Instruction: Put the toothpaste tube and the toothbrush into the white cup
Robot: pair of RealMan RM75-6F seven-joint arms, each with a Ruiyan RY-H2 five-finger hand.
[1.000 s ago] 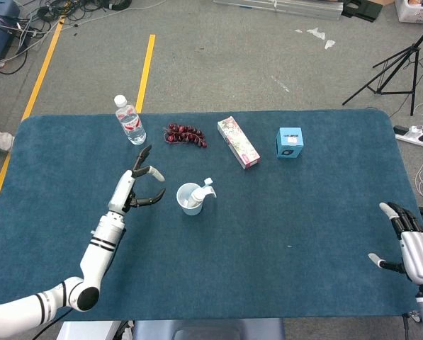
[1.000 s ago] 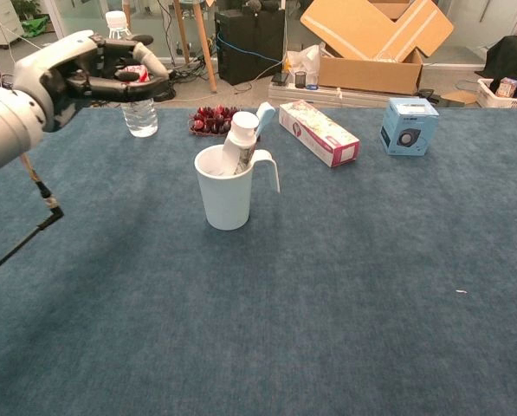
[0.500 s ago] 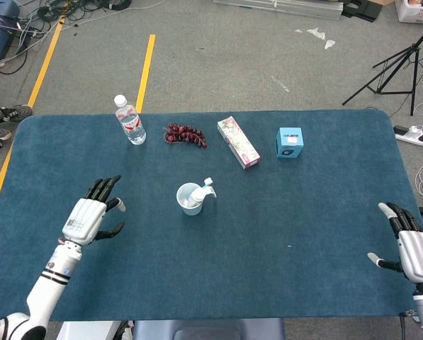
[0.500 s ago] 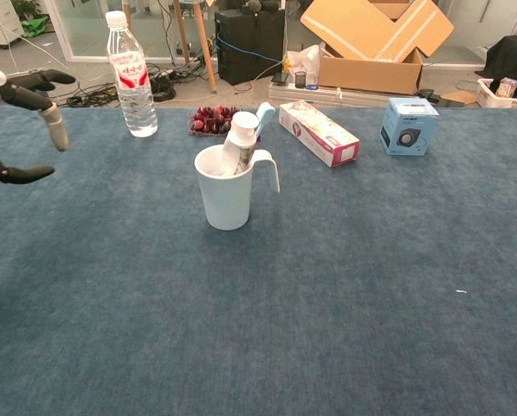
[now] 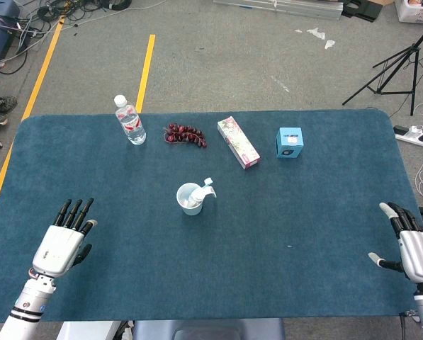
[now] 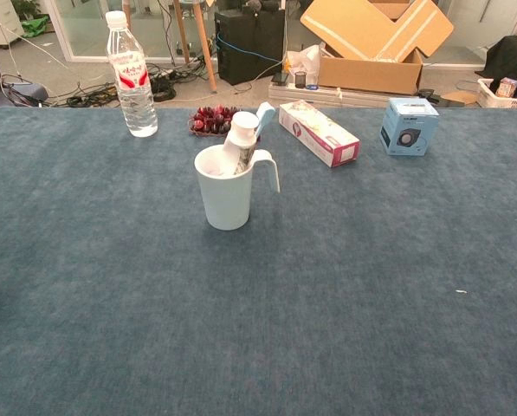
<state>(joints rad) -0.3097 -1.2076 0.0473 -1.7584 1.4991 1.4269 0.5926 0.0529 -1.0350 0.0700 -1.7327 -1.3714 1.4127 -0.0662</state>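
The white cup [image 5: 189, 198] [image 6: 226, 193] stands upright near the middle of the blue table. A toothpaste tube [image 6: 239, 142] with a white cap and a light blue toothbrush [image 6: 263, 116] stick out of its top, leaning to the right. My left hand [image 5: 61, 244] hovers open and flat near the table's front left, far from the cup, holding nothing. My right hand [image 5: 409, 242] is open at the front right edge, fingers spread and empty. Neither hand shows in the chest view.
Along the back stand a water bottle [image 5: 130, 120], a bunch of dark red grapes [image 5: 185, 134], a long pink box [image 5: 238, 142] and a small blue box [image 5: 289, 142]. The table's front edge [image 5: 218, 314] runs nearer to me than both hands.
My left hand has drawn back from beside the cup toward the front left and left the chest view, fingers now flat. The right hand and the cup have not moved.
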